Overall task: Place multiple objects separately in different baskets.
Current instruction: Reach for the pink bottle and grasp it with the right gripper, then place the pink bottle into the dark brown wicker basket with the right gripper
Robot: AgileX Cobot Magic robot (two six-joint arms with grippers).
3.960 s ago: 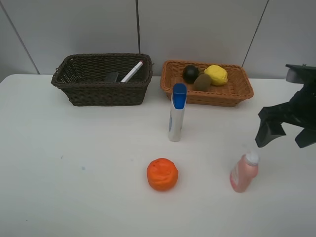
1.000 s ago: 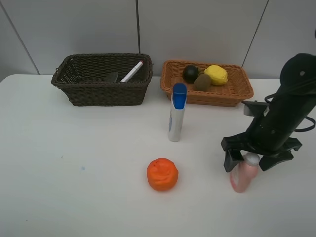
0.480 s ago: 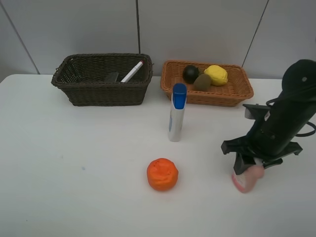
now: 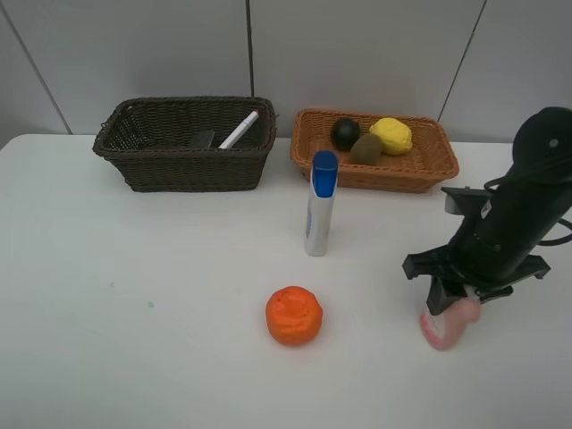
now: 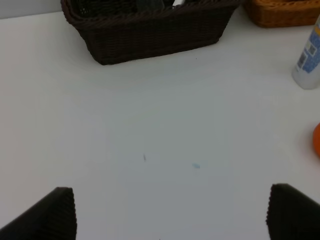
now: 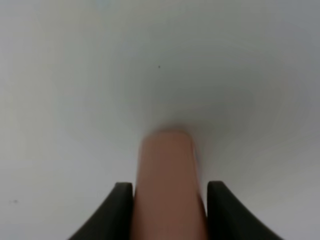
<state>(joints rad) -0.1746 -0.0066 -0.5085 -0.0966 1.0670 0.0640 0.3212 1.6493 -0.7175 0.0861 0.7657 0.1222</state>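
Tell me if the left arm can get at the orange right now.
Probably yes. The left pincer is open above the white table, the orange shows in its wrist view, and nothing sits between them. The blue-capped tube stands farther back, toward the baskets.

We can read no word, number or brand name anywhere. The white tube [image 4: 316, 222] carries a blue printed patch on its side. The high view and the left wrist view both show it, but its marks are too small and blurred for us to make out. On the pink bottle [image 4: 444, 327] and the marker [image 4: 239, 130] we can tell no lettering at all.
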